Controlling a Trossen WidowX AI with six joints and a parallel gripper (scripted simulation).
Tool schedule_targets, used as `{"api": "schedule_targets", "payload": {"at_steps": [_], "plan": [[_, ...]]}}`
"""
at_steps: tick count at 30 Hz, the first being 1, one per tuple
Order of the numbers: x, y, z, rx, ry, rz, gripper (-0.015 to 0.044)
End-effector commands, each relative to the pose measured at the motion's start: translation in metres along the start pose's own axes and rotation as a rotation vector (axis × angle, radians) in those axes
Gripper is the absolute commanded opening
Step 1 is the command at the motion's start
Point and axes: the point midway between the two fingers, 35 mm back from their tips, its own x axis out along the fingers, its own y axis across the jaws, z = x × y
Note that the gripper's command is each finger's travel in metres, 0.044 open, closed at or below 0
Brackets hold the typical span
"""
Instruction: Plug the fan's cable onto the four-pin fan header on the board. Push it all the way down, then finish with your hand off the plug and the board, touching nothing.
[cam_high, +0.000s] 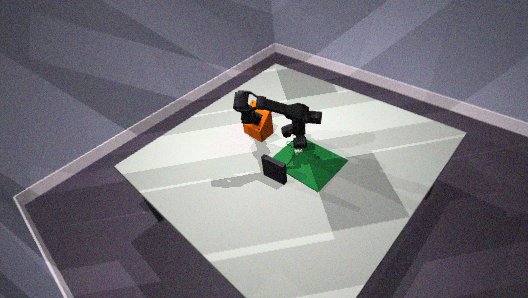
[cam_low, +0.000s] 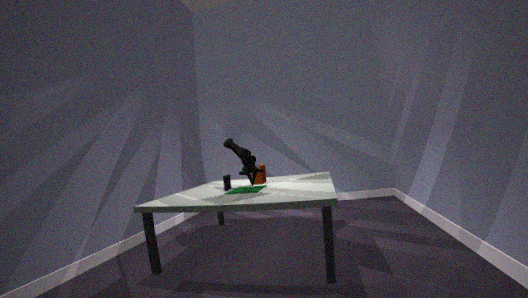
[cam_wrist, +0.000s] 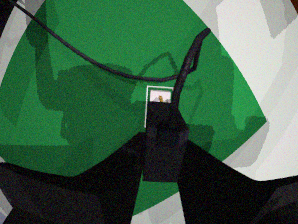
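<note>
Currently the fingers are clamped on the black plug (cam_wrist: 166, 150), one on each side of it. In the wrist view the plug is over the green board (cam_wrist: 100, 30) (cam_high: 327, 162) (cam_low: 245, 190), its far end overlapping the white header (cam_wrist: 160, 94). Part of that header shows beyond the plug, with a small gold-coloured spot in it; a thin white outline on the board runs round the visible end and down one side. Seating depth: can't tell, the plug hides the overlap and the outside views are too coarse.

Black cable (cam_wrist: 187, 72) rises beside the plug, bends near the board's edge in view, then loops back across the green toward the upper left corner of the wrist view. Top view: fan (cam_high: 274, 169) (cam_low: 227, 182), dark and square, stands upright on the tabletop (cam_high: 270, 220) (cam_low: 200, 202), right by one edge of the board. Looks like a thin dark cable between fan and header, though that view is grainy.

Black arm (cam_high: 277, 106) (cam_low: 245, 156) reaches over, gripper (cam_high: 299, 148) (cam_low: 252, 185) pointing down at the header area. Orange block (cam_high: 257, 131) (cam_low: 261, 174) is near the arm's folded end, apart from the board. Plug not released.
</note>
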Motion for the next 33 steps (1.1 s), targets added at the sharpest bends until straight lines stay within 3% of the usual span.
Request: {"api": "schedule_targets", "payload": {"at_steps": [1,33], "plan": [[0.0014,0.0000,0.0013,-0.012,-0.003,0.005,0.0000],[0.0060,-0.0002,0.0016,-0.022,-0.003,0.005,0.0000]]}}
